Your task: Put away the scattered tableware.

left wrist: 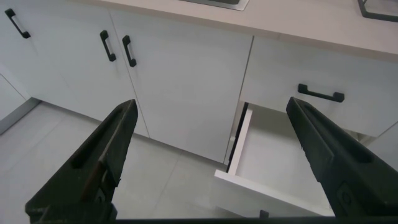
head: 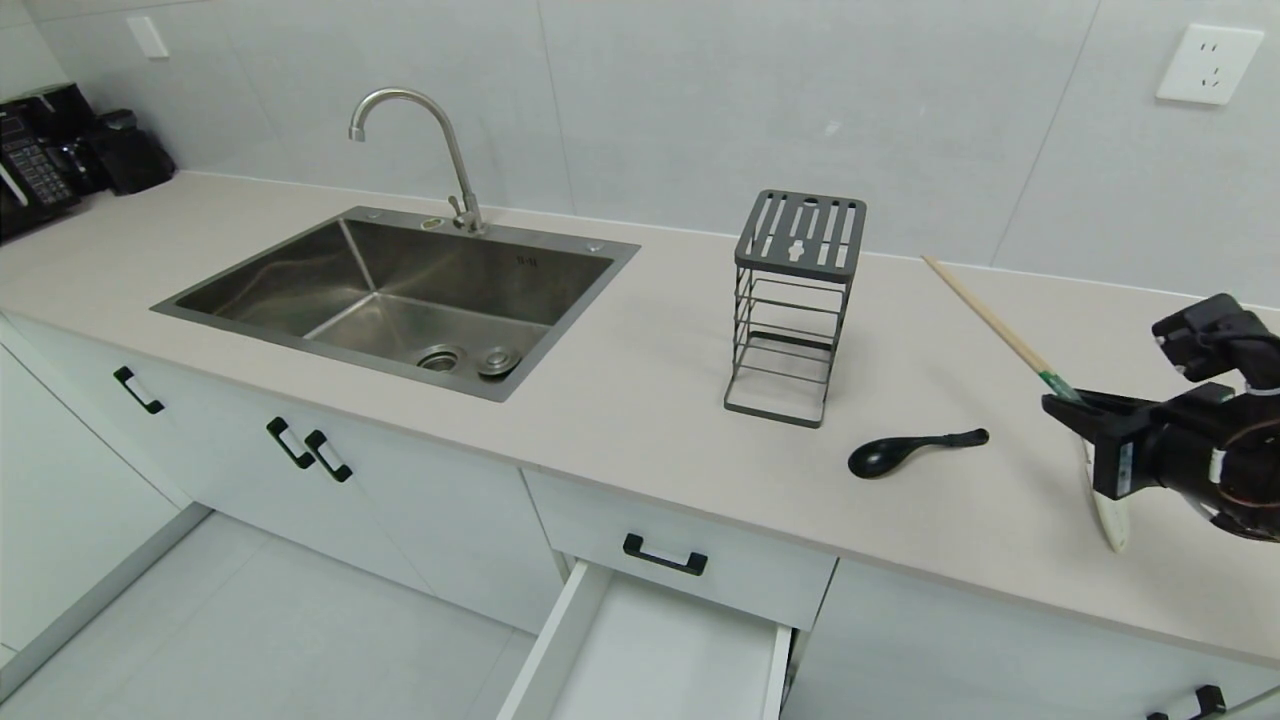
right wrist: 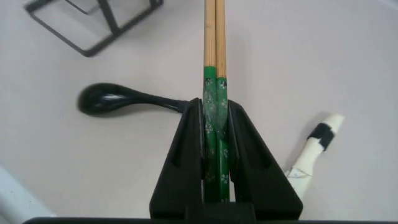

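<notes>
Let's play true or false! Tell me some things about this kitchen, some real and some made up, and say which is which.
1. The right gripper holds chopsticks. True.
2. The black spoon lies in the sink. False: it lies on the counter, near the rack.
3. The drawer under the counter is pulled open. True.
4. The left gripper holds a spoon. False: it is open and holds nothing.
</notes>
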